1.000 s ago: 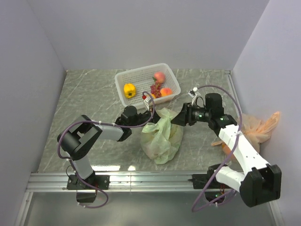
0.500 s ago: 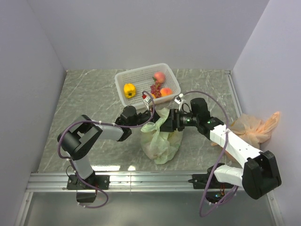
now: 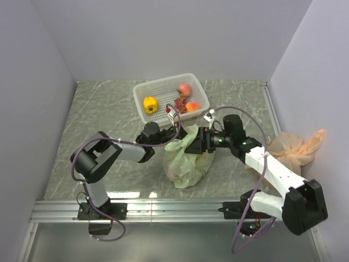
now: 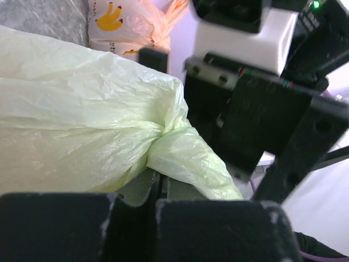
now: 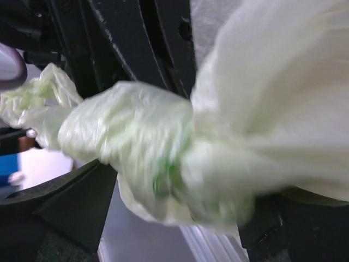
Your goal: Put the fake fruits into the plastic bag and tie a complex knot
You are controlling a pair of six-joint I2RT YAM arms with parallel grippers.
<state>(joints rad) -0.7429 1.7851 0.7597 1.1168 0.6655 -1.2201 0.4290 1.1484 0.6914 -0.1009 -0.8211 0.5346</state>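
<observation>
Since a sec ago my R gripper (image 3: 191,146) has swung in from the R side to the top of the thin, crinkly, translucent pale green plastic bag (image 3: 185,164), its jaws spreading on the way. The bag has stayed about where it was.

Grey marbled table (image 3: 98,109) is boxed by pale lilac walls (image 3: 163,38) on L, back & R. An aluminium rail (image 3: 174,207) runs along the near edge. Most bare table shows L of the green bag, beyond my L arm. The R side is tight: a translucent peach-orange plastic bag (image 3: 297,146) slumps against the R wall, well apart from the green one. It has a banana print, and I can't tell its contents.

The green bag sits mid-table between my two wrists, bulging. The film blurs what's inside, so I can't tell which fruit.

White lattice plastic basket (image 3: 163,94) is at back centre, just behind my L gripper (image 3: 172,135). It holds a glossy yellow fruit (image 3: 150,103) at its L end, w/ two peaches (image 3: 185,88) & a dark red grape cluster (image 3: 179,103) at its R end.

L jaws are pressed together on a loose strip of the green bag. R jaws stand wide apart either side of the bunched knot (image 5: 158,158), not clamping it. The knot's ends stick out sideways.
</observation>
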